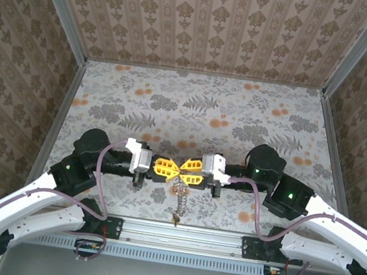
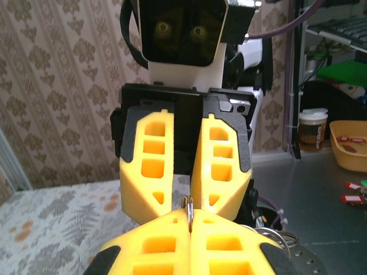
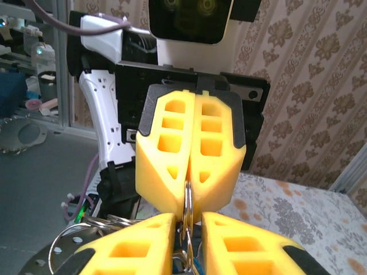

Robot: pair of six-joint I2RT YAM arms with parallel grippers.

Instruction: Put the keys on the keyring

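Keyring point(image 1: 179, 196) hangs from our left claw point(image 2: 191, 228), which we hold fully closed on it; our right claw point(image 3: 187, 222), tip-to-tip, stands slightly parted around it.

Floral table point(image 1: 242, 112), damask walls point(image 1: 208, 17), perhaps a coffee cup point(image 2: 312, 130) beyond.

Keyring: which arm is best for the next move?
Right, probably. The left gripper is shut on the keyring, while the right gripper sits with jaws slightly apart around it, free to move.
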